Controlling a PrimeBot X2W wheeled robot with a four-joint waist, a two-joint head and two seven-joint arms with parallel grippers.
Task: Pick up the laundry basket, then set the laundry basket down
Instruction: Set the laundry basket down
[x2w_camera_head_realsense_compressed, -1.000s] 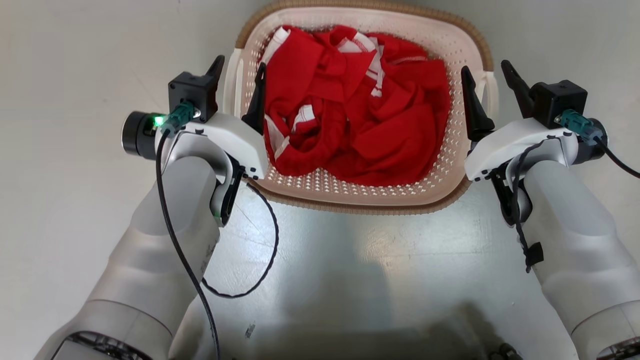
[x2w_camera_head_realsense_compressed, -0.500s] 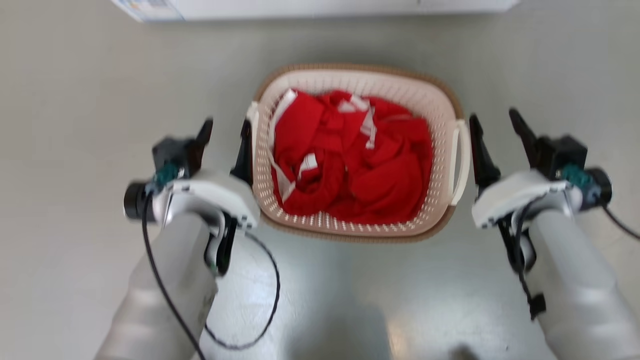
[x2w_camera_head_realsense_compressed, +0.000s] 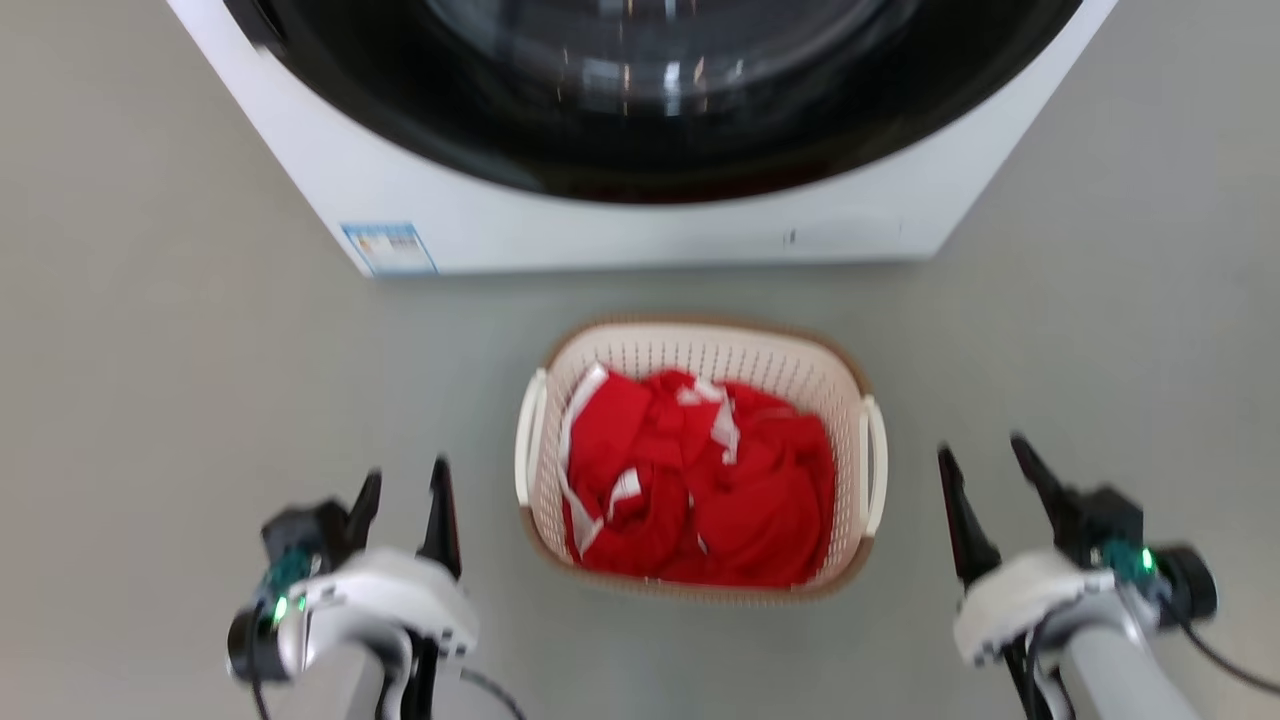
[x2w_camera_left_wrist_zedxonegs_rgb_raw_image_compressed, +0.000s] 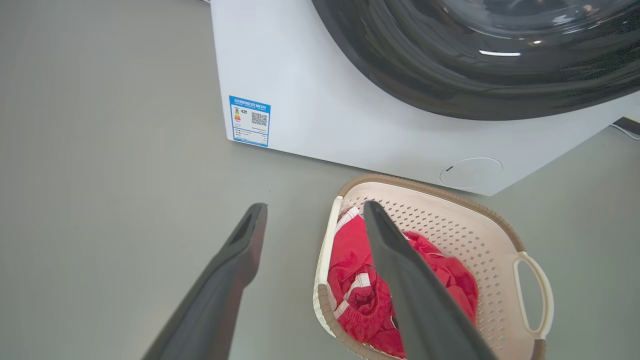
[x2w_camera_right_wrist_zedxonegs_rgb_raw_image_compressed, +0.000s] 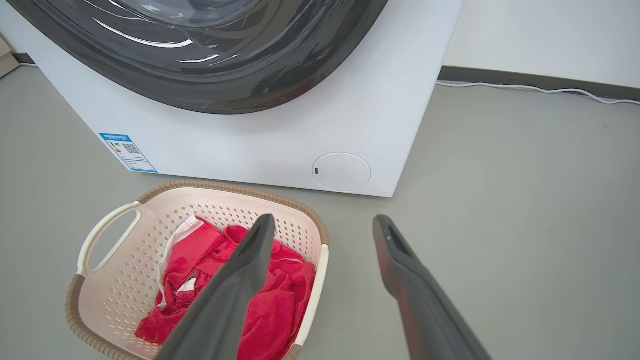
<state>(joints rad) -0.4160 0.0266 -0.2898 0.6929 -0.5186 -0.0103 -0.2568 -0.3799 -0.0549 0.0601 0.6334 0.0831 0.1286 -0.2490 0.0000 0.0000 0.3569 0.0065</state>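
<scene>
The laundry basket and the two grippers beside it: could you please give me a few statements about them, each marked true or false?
1. The laundry basket stands on the floor in front of the washing machine. True.
2. The left gripper is shut on a handle. False: it is open, apart from the basket.
3. Red clothing lies in the basket. True.
4. The right gripper holds the rim. False: it is open and holds nothing.

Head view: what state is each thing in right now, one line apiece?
laundry basket: upright on the floor, held by neither gripper.
red laundry: bunched inside the basket.
washing machine: door looks shut.
left gripper: jaws open, empty, beside the basket.
right gripper: jaws open, empty, beside the basket.
</scene>
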